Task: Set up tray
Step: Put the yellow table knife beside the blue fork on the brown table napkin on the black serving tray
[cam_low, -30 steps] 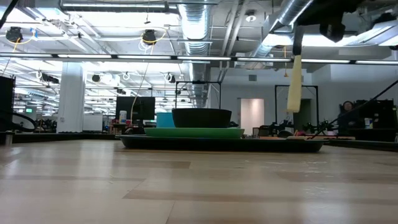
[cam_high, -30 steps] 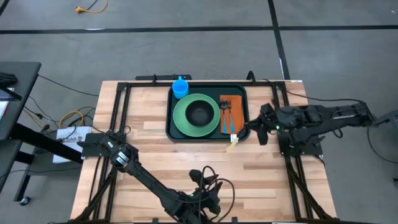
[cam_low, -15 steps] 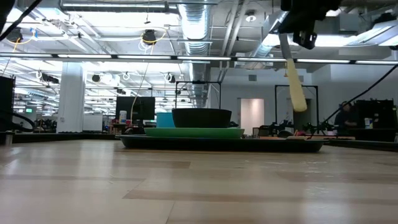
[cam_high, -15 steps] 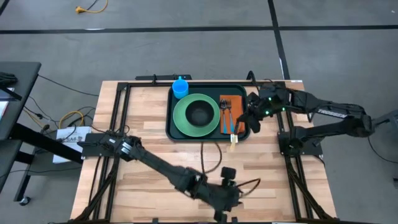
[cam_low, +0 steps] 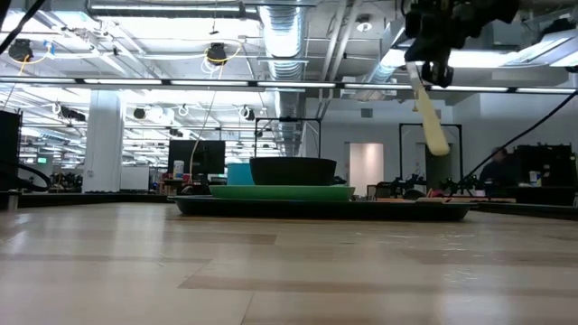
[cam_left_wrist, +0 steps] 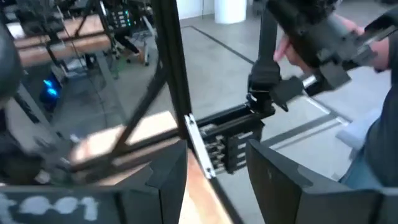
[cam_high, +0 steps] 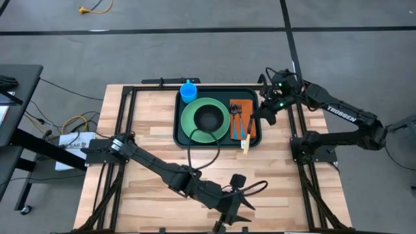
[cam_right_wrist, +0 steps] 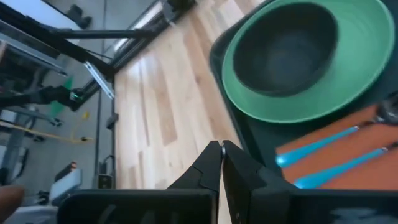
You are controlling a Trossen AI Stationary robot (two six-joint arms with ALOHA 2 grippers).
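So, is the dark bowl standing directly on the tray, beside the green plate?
No, in the high view the dark bowl sits in the middle of the round green plate, which itself lies on the dark green tray.

My tray lies toward the table's far edge. On it, a plate holds a bowl. A cup stands at the tray's far left corner. A napkin lies right of the plate, with cutlery on it. My right gripper hangs over the tray's right side; my left gripper is at the near edge.
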